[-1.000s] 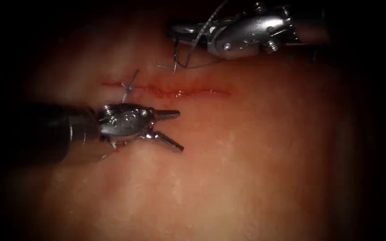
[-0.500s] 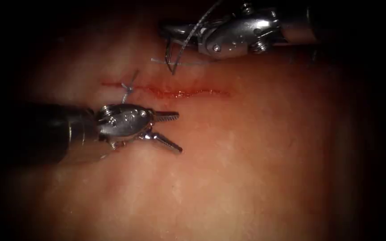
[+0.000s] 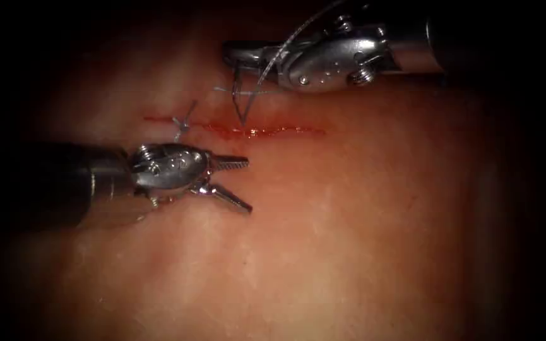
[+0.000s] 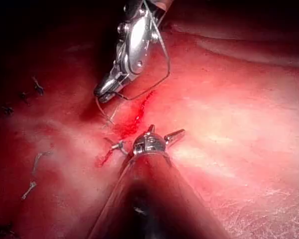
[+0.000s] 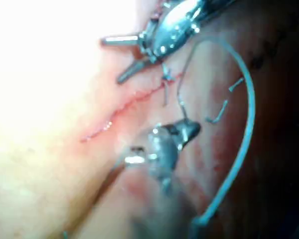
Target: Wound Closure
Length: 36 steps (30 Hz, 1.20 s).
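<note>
A: The right needle driver [image 3: 238, 55] has its jaws clamped on the curved needle [image 3: 237, 95] near the blunt end, the point hanging down just above the cut [image 3: 266, 131], on its far edge. Over the last second that tool has slid leftward and the point has dropped toward the red fluid [image 3: 254, 132]. Whether it is touching the tissue [image 3: 348, 221] I can't tell; it isn't buried.

B: And the left needle driver [image 3: 238, 183]?

A: Jaws spread, holding nothing, parked on the near side of the cut, beside the finished knot [image 3: 181, 123] at the cut's left end.

B: So how would you do this bite well?

A: My judgement: meet the edge square with the point, follow the needle's curve by turning the wrist, and keep the thread [image 3: 273, 53] draped over the jaws clear of the point.

B: What do the wrist views add?

A: The left wrist view shows the thread [image 4: 162, 59] looping wide round the right tool [image 4: 103, 89], plus cut ends of thread [image 4: 37, 87] scattered off to the side. The right wrist view shows the left tool [image 5: 122, 57] gaping beyond the cut [image 5: 119, 107].
</note>
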{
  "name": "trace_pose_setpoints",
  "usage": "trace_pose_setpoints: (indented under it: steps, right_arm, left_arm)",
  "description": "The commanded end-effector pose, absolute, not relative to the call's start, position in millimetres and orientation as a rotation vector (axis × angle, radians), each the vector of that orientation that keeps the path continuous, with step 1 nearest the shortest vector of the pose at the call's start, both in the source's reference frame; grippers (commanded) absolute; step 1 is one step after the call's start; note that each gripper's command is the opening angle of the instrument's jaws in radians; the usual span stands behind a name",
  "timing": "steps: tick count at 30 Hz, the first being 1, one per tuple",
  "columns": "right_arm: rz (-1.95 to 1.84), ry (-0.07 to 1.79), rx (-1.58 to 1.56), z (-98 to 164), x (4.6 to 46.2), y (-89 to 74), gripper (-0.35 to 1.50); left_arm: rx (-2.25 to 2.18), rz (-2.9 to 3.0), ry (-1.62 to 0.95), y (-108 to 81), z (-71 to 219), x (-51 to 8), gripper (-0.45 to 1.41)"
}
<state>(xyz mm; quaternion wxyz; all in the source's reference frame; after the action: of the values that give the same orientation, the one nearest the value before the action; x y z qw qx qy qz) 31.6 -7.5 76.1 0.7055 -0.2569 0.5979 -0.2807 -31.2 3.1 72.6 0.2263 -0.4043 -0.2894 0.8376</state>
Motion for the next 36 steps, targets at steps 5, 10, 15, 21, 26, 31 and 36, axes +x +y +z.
trace_pose_setpoints:
  steps: [5,10,15,21,26,31,36]
  right_arm:
    - [-0.598,1.339,-0.519,77.3,32.5,-8.2,-0.35]
    - [-0.554,1.356,-0.474,77.0,32.5,-8.6,-0.35]
    - [-0.496,1.37,-0.421,77.1,32.5,-9.1,-0.35]
    - [-0.432,1.389,-0.359,77.1,32.6,-9.0,-0.35]
    - [-0.401,1.381,-0.366,76.9,32.2,-8.2,-0.35]
    - [-0.352,1.399,-0.37,76.2,31.5,-6.9,-0.35]
    - [-0.314,1.406,-0.354,76.2,31.6,-6.8,-0.35]
  left_arm:
    - [-1.098,2.307,-0.78,4.1,73.8,-30.9,0.72]
    - [-1.082,2.301,-0.785,4.1,74.3,-30.7,0.71]
    - [-1.079,2.306,-0.783,4.0,74.7,-30.6,0.71]
    - [-1.066,2.304,-0.786,4.0,75.2,-30.5,0.71]
    - [-1.053,2.317,-0.783,3.7,75.8,-30.4,0.69]
    - [-1.033,2.323,-0.783,3.2,76.7,-30.4,0.69]
    - [-1.024,2.322,-0.782,3.2,77.6,-30.2,0.69]
